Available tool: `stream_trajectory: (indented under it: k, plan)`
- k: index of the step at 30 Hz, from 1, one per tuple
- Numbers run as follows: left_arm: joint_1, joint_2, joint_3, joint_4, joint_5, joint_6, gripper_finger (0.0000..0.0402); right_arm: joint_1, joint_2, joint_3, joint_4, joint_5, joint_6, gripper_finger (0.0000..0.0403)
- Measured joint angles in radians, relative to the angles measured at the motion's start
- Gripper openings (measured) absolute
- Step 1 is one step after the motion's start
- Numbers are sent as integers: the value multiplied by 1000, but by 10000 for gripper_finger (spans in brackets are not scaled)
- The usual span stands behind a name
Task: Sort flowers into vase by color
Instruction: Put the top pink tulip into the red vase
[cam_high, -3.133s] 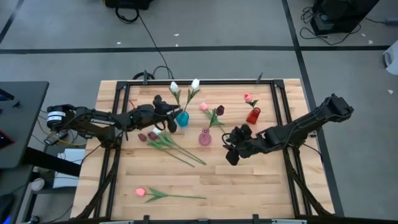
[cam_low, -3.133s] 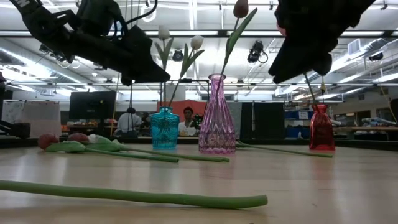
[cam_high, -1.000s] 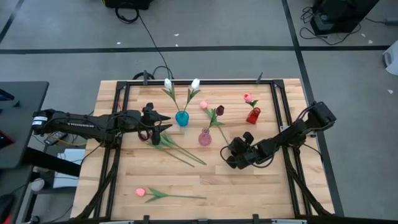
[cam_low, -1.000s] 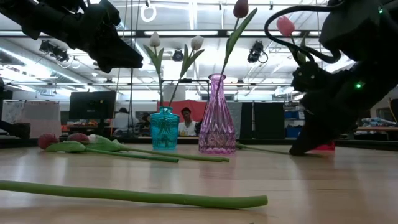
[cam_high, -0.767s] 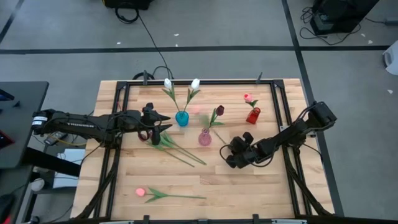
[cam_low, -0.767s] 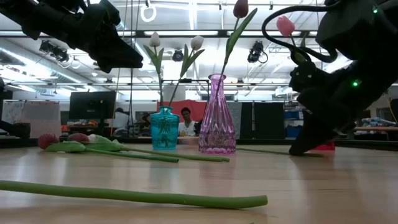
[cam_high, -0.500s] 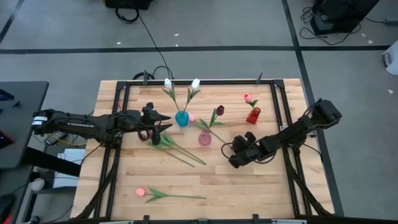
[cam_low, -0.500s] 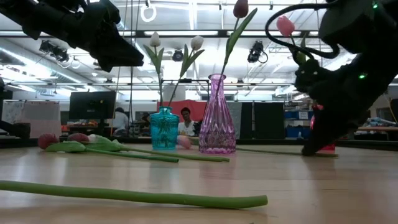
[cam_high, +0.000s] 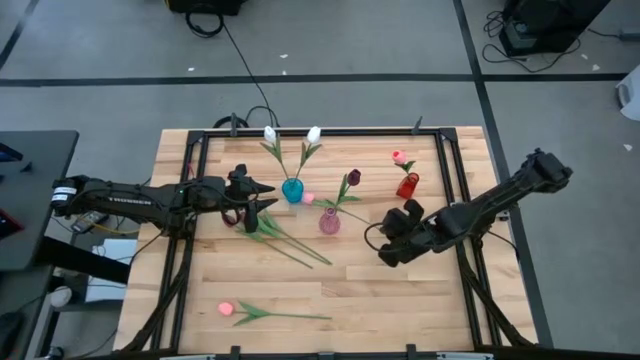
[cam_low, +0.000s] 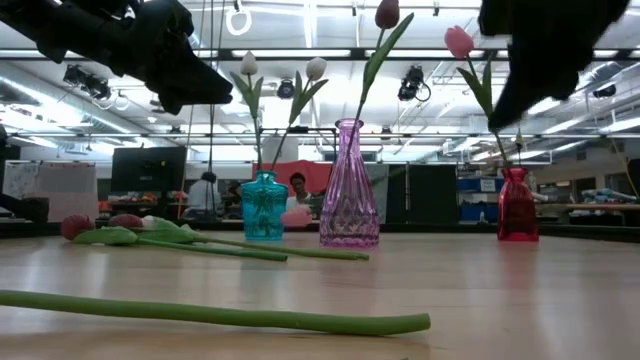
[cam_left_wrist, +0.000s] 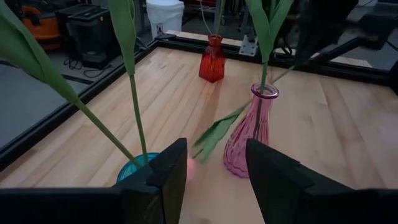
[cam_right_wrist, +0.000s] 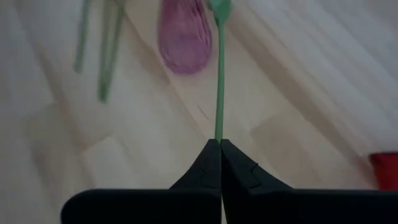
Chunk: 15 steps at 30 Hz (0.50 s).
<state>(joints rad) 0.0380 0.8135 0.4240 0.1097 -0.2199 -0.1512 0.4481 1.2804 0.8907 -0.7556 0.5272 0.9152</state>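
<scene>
Right of pink vase (cam_high: 329, 222), we saw right gripper (cam_right_wrist: 220, 144) pinched tight on pink tulip stem (cam_right_wrist: 219, 81), head (cam_high: 308, 198) beside blue vase (cam_high: 292, 189). Left gripper (cam_left_wrist: 216, 165) hovered part open near blue vase.

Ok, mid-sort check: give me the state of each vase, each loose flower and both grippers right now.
Blue vase: upright, two white tulips in it.
Purple vase: upright, one maroon tulip.
Red vase: upright, one pink tulip.
Pink tulip by the purple vase: stem pinched in the right gripper, shut.
Flower bundle: lying loose.
Front pink tulip: lying loose.
Left gripper: open, empty, near the blue vase.
</scene>
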Motion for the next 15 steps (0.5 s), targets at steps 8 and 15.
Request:
stream_trajectory:
  k: [8,15]
  plan:
    - [0,0,0,-15,0,-12,170,83,-5,206,-247,55,37,2]
    - [0,0,0,5,0,-12,170,122,-7,311,-403,205,98,2]
